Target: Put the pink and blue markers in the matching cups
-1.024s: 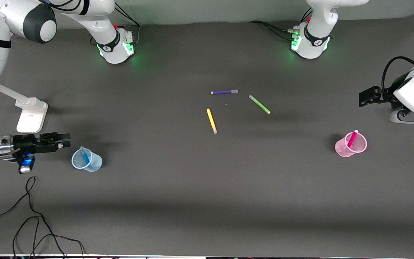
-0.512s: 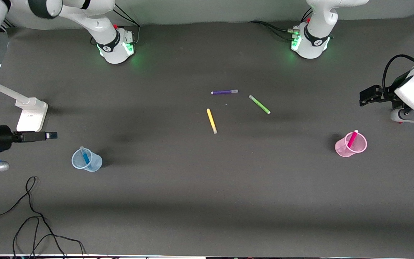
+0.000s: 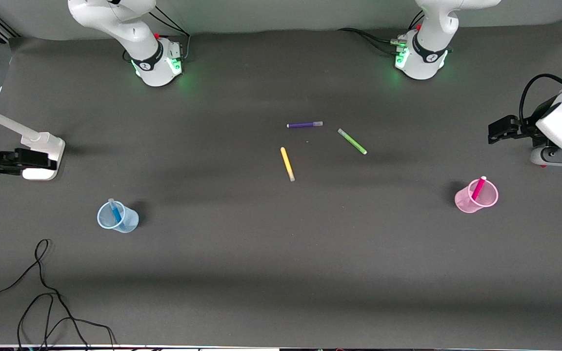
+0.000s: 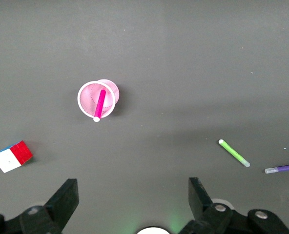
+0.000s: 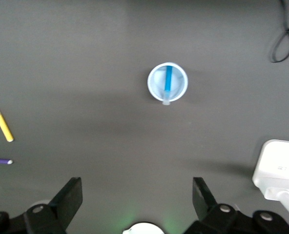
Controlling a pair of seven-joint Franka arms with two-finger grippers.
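- Evidently, since a second ago the right gripper [image 5: 137, 197] has been drawn away from beside the blue cup [image 3: 117, 217] to the tabletop's edge at the right arm's end, over the white stand [image 3: 43, 157]; the left gripper [image 4: 134, 200] has hardly been moved.
- The blue marker [image 3: 114, 211] is seen leaning inside the blue cup, against the rim farthest from the front camera at the right arm's end.
- The pink marker [image 3: 478, 188] is propped in the pink cup [image 3: 476, 196], toward the left arm's end.
- The task is therefore judged complete; the purple marker [image 3: 304, 125], green marker [image 3: 352, 141] and yellow marker [image 3: 287, 164] are left lying mid-table.
- Both pairs of fingers are spread wide, released; nothing is held or touched by either.
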